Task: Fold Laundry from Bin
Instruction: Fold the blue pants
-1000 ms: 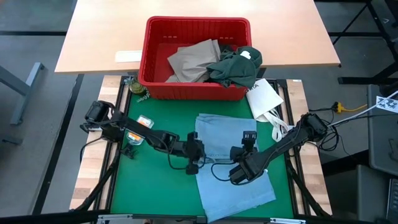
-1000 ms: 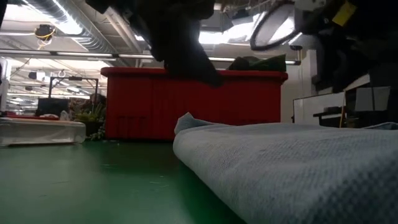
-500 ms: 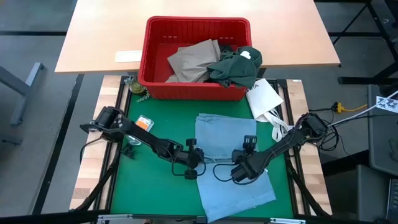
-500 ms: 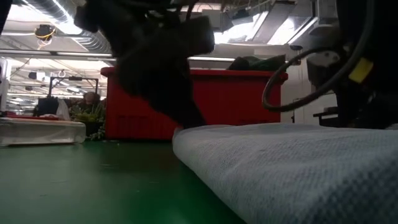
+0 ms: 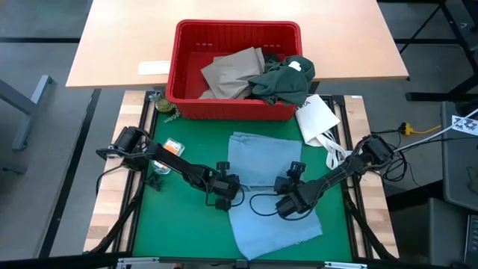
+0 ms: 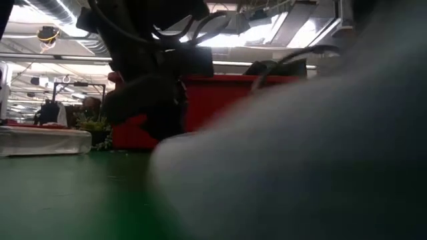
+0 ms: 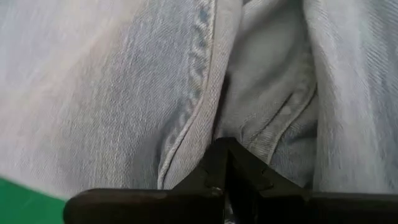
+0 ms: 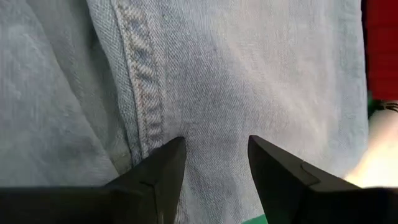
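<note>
Left hand (image 5: pixel 226 196) (shut) at denim (image 5: pixel 261 161) edge

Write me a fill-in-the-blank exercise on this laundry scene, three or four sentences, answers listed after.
1. The light blue denim garment lies spread on the ______ mat, in front of the bright red ribbed plastic bin.
2. The left hand is ______ on that garment's edge.
3. The right hand sits over the denim with its fingers ______.
4. Over the bin's rim beside the tan khaki trousers hangs a dark ______ garment.

Missing words: green; shut; open; green
</note>
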`<state>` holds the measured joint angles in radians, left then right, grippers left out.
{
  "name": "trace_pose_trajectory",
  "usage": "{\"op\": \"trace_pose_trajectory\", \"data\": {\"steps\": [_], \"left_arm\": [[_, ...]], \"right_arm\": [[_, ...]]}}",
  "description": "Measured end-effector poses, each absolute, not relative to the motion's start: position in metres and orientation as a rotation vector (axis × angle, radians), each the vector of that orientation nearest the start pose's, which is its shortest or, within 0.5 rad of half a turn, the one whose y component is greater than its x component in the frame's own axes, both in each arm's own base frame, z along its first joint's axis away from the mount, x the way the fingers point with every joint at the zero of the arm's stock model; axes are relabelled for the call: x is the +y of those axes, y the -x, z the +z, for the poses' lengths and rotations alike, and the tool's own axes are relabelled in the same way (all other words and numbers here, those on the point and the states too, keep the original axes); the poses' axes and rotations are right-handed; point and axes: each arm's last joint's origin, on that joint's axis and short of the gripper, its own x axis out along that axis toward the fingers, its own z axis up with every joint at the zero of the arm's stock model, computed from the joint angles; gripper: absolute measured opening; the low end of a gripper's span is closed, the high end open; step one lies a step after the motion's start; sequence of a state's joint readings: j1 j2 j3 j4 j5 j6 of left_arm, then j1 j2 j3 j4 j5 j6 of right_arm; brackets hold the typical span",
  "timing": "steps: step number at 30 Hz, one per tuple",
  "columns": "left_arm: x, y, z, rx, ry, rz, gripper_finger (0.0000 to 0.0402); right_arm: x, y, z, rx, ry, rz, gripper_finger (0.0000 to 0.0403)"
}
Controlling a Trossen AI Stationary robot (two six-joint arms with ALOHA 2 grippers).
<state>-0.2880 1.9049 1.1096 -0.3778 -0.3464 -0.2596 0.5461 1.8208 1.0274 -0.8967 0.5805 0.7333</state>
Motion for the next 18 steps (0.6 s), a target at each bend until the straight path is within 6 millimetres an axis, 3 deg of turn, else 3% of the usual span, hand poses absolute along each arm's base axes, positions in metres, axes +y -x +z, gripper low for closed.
{"op": "trace_pose_trajectory", "data": {"steps": [10,18], "left_arm": [[-0.069,-0.323,0.161,1.203,-0.2,0.298,0.0001],[-0.059,-0.316,0.188,1.154,-0.216,0.288,0.0001]], "right_arm": [[0.132,-0.27,0.141,1.229,0.232,-0.522,0.0182],[0.122,-0.29,0.157,1.222,0.263,-0.495,0.0182]]}}
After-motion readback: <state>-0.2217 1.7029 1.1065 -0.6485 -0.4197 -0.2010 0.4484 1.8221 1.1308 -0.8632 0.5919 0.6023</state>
